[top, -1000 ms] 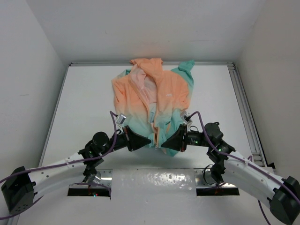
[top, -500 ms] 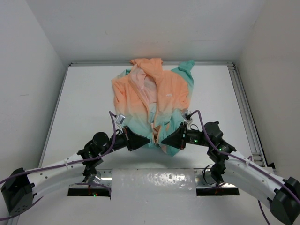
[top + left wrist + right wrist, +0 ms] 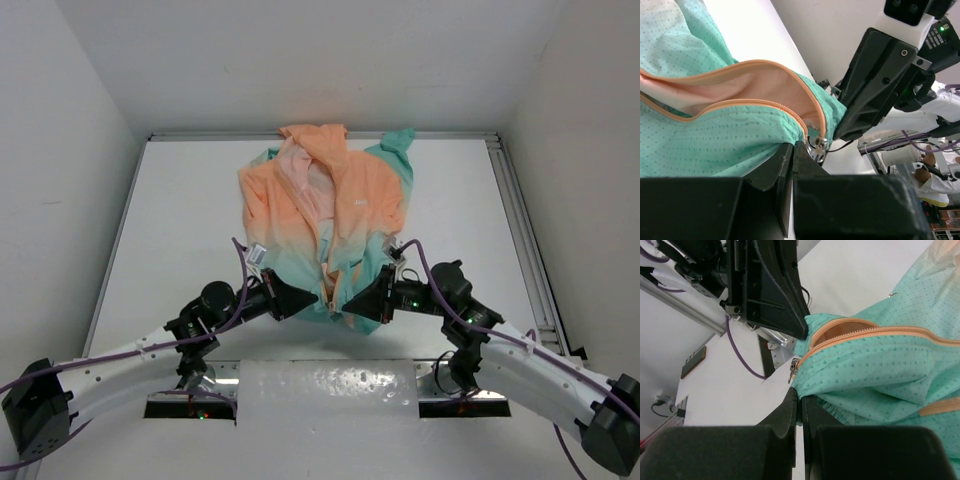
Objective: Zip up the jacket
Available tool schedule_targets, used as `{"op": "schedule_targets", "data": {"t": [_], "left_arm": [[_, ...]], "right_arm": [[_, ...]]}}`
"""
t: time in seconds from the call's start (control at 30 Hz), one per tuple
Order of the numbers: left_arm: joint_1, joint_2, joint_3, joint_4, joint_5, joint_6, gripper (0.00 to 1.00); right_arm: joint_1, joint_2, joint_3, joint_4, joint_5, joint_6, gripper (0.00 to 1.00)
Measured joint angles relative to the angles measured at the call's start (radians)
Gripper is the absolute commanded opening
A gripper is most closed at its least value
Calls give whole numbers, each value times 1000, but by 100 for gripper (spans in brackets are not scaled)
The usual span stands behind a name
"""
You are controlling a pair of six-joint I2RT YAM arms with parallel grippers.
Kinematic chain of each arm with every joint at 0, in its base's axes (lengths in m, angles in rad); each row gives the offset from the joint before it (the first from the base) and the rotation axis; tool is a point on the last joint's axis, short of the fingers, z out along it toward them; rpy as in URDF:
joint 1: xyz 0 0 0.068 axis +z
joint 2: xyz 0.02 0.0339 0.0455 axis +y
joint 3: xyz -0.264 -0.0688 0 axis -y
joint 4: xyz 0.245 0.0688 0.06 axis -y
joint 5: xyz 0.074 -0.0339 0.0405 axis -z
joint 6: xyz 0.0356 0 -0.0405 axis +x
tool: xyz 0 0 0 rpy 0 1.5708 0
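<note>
Mint-teal hem of the jacket [image 3: 330,215] (zipper [image 3: 760,103] undone) is held up above the tabletop [image 3: 180,220]; left pincer [image 3: 317,298] and right pincer [image 3: 346,300] each pinch it tight.

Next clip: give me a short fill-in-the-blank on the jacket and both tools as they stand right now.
1. The jacket is peach-orange at the hood end and ____ at the end nearest the arms.
2. The left tool and the right tool are both ____ on the jacket's near edge.
3. Between them the zipper is ____, with pink lining showing.

Missing words: teal; shut; open.
</note>
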Motion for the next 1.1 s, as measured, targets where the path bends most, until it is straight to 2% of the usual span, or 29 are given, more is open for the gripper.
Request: {"op": "schedule_targets", "data": {"t": [1.1], "left_arm": [[0, 32, 1, 55, 34, -9, 0]], "right_arm": [[20, -5, 0, -34, 10, -28, 0]]}}
